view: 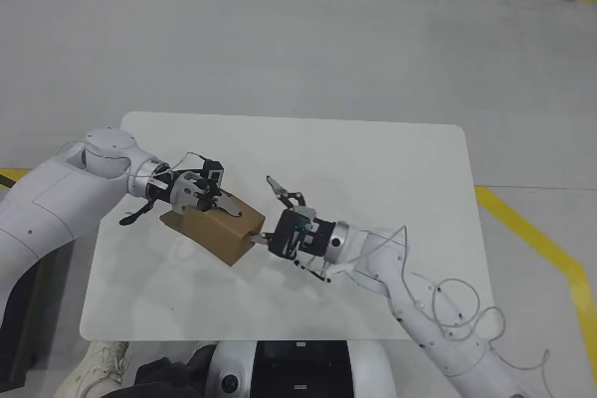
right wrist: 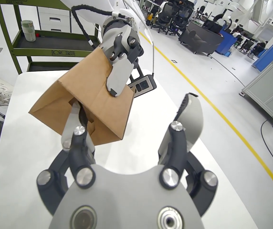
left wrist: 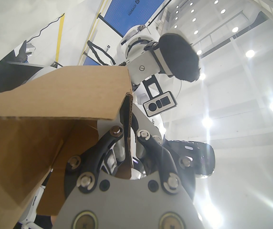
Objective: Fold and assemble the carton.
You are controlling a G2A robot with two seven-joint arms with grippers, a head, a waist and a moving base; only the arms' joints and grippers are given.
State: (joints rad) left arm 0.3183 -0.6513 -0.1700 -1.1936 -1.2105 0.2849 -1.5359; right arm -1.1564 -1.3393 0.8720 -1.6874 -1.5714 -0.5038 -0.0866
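Brown corrugated-cardboard carton [view: 219,231], opened into a slanting sleeve and held over the left half of the white rounded table [view: 378,159]. Its upper wall is pinched tight in the left claw [view: 217,202], apparently so that the open end faces the other arm; whether its lowest edge touches the table cannot be told. The right claw [view: 269,212] is spread wide at that mouth and grips nothing, one finger [right wrist: 70,120] slipped inside and the other finger [right wrist: 193,110] in free air, seemingly placed to press an inner flap while the left claw braces the carton.
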